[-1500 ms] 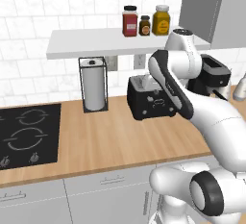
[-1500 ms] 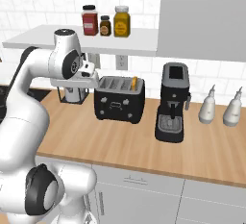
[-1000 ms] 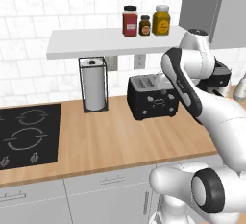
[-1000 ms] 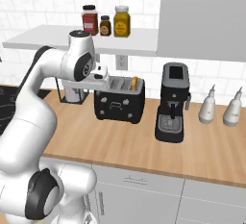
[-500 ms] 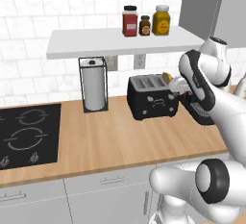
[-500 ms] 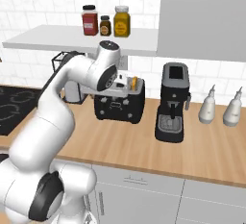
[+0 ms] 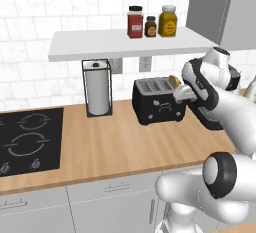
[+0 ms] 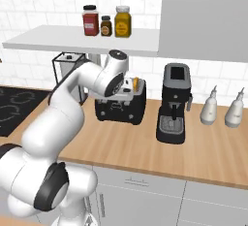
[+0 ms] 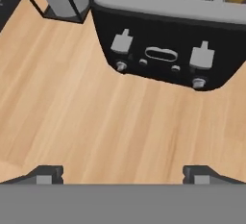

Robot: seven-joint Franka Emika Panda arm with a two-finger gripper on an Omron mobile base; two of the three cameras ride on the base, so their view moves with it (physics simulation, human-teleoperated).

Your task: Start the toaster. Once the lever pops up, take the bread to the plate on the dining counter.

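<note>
The white arm covered much of the toaster [image 8: 121, 104] in the right base view, leaving its lower front and right end showing. The bread [image 7: 174, 81] was mostly sunk in the toaster's right-hand slot, so just a golden-brown edge stood above the top; in the hand view that corner was cut off by the frame, with what was probably the slice showing as a tan smudge. The gripper [image 9: 123, 174] stood wide open with nothing between its two dark tips, hovering over bare wooden counter [image 9: 96, 122] in front of the toaster.

The toaster was a black, boxy, glossy thing with grey slots, two grey levers [image 9: 122, 42] and small round knobs along its front. A paper towel roll [image 7: 97, 88] in a thin wire frame stood just to its left, and a black coffee machine [image 8: 174, 104] to its right, partly behind the arm in the left base view. Two white bottles [image 8: 209, 107] stood further right. Three jars [image 7: 151, 24] sat on the white shelf above, and a black hob [image 7: 27, 139] lay at the far left.
</note>
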